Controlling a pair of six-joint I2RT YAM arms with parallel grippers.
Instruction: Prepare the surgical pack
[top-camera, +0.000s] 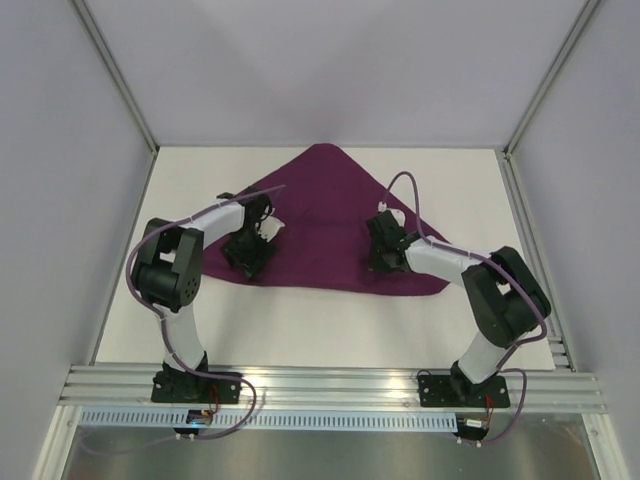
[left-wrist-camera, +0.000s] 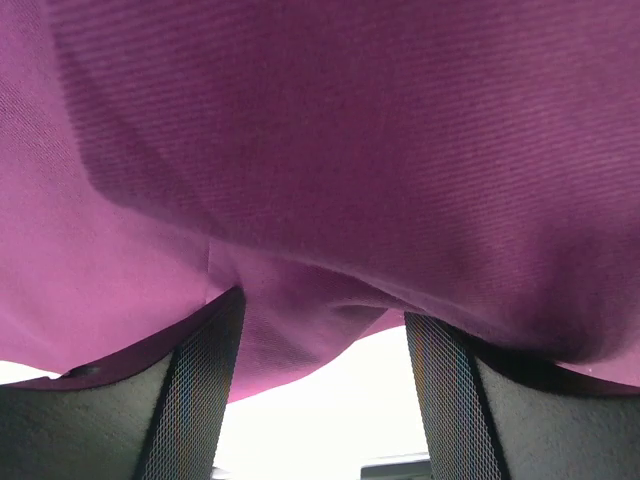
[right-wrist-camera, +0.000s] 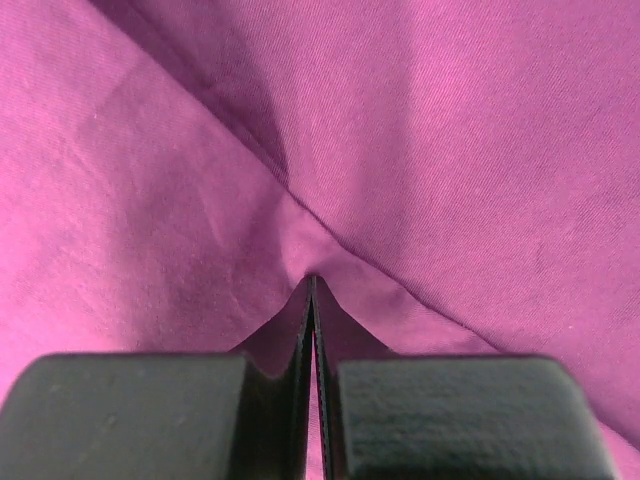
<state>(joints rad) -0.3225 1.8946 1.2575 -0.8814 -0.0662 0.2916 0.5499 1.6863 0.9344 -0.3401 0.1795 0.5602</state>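
Observation:
The surgical pack shows only as a large deep-purple cloth (top-camera: 325, 200), lying as a broad triangle on the white table (top-camera: 300, 320). My left gripper (top-camera: 258, 238) is at the cloth's left edge. In the left wrist view its jaws (left-wrist-camera: 322, 400) stand open, and the cloth (left-wrist-camera: 330, 150) hangs over and dips between the mesh-padded fingers (left-wrist-camera: 200, 390). My right gripper (top-camera: 383, 250) is over the cloth's right half, pointing down. In the right wrist view it (right-wrist-camera: 312, 285) is shut on a puckered pinch of cloth (right-wrist-camera: 180, 200), beside a diagonal fold line.
Grey enclosure walls ring the table on three sides. An aluminium rail (top-camera: 330, 385) carrying both arm bases runs along the near edge. A metal strip (top-camera: 535, 260) borders the table's right side.

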